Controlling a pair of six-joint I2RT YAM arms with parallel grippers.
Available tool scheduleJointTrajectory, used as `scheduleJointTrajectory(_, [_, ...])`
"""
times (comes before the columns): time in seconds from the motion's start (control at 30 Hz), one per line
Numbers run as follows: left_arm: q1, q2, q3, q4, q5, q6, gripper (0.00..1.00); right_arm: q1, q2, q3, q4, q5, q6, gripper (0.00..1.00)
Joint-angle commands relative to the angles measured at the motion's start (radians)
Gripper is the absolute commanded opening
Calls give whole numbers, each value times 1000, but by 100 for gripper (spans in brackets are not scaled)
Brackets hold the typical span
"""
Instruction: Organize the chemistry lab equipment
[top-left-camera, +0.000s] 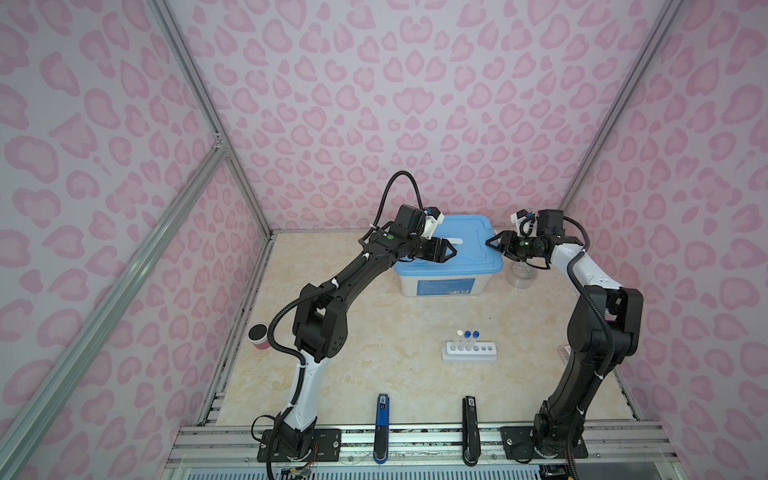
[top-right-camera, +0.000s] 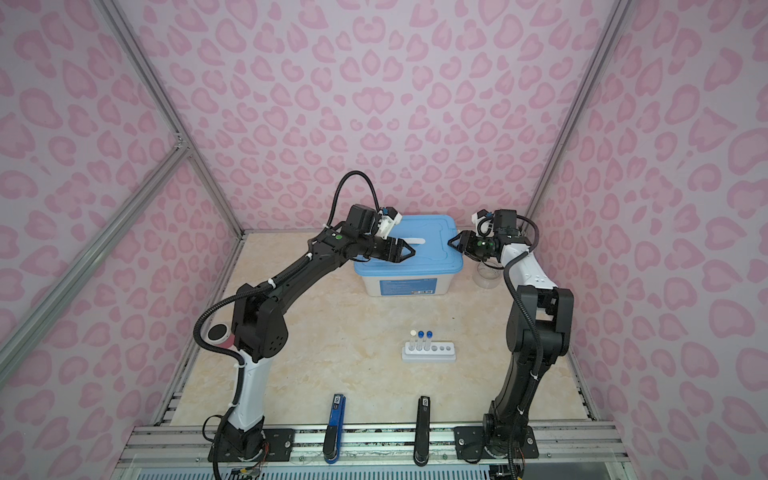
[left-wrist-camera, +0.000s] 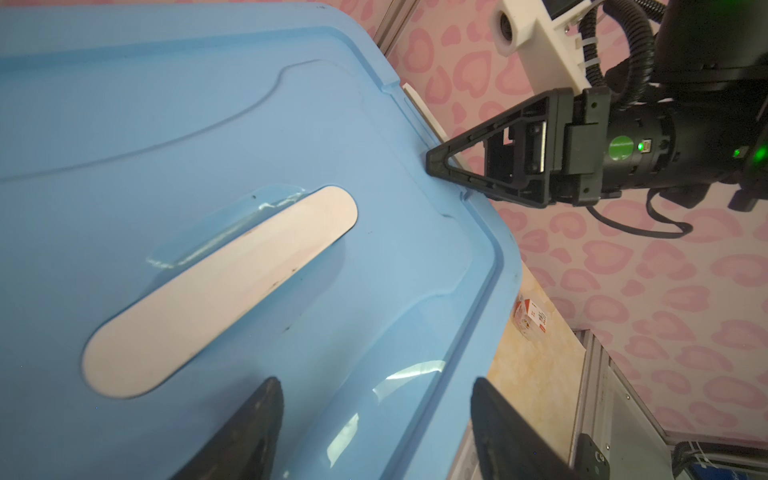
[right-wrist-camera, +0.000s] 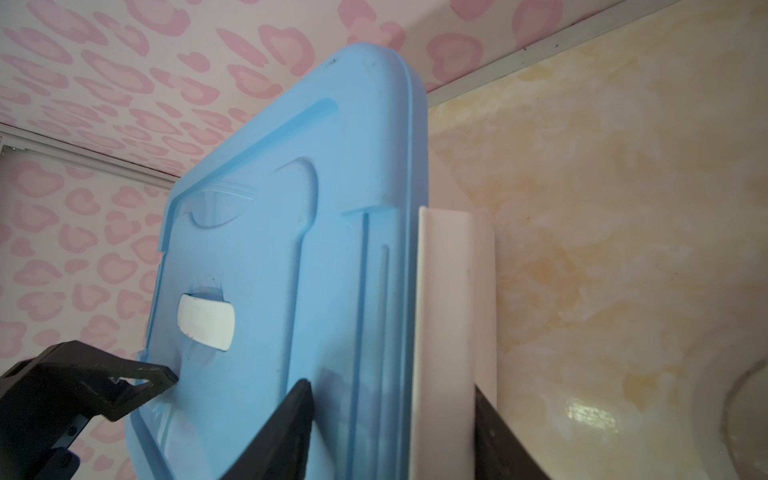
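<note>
Room: Pink heart-print walls close in on three sides of my marble-look table (top-left-camera: 353, 353). Metal rails run along its left, right and front edges.
Box: A white box (top-left-camera: 440, 284) under a blue lid (top-left-camera: 471, 228) sits at the back centre, close to the rear wall. A white handle (left-wrist-camera: 220, 291) lies flat in the lid's middle.
Left gripper: My left gripper (top-left-camera: 448, 251) hangs over the lid's left half, beside the handle, its jaws spread wide with nothing between them.
Right gripper: My right gripper (right-wrist-camera: 392, 388) meets the lid's right edge. One finger lies over the lid and the other sits outside the white latch (right-wrist-camera: 449, 311). I cannot tell whether the jaws press or merely straddle.
Rack: The white rack (top-left-camera: 469, 353) stands right of centre toward the front, well apart from both grippers, with open surface all round it.
Tubes: Three tubes (top-left-camera: 468, 340) stand upright in the rack's left three holes, one white-capped and two blue-capped. The three holes to their right are open.
Right margin: A clear round object (top-left-camera: 521, 276), dish or tape roll I cannot say, sits just right of the box under my right forearm. A small carton (left-wrist-camera: 530, 316) lies by the right rail.
Left margin: A pink jar (top-left-camera: 258, 343) with a black top perches at the table's left edge, just beside my left arm's cable.
Middle: The widest free stretch I see runs left of the rack.
</note>
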Motion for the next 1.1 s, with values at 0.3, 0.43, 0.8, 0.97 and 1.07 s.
scheduleJointTrajectory(0.3, [1, 5, -18, 5, 11, 2, 74, 17, 6, 31, -78, 62, -53, 52])
scheduleJointTrajectory(0.43, [1, 4, -22, 5, 11, 0, 74, 23, 10, 44, -96, 76, -59, 52])
scheduleJointTrajectory(0.8, [1, 2, -25, 6, 17, 2, 74, 38, 13, 75, -143, 118, -92, 51])
scheduleJointTrajectory(0.97, [1, 1, -27, 7, 17, 2, 74, 47, 16, 93, -168, 144, -104, 50])
scheduleJointTrajectory(1.07, [1, 2, -28, 7, 18, 4, 74, 53, 18, 104, -179, 153, -108, 50])
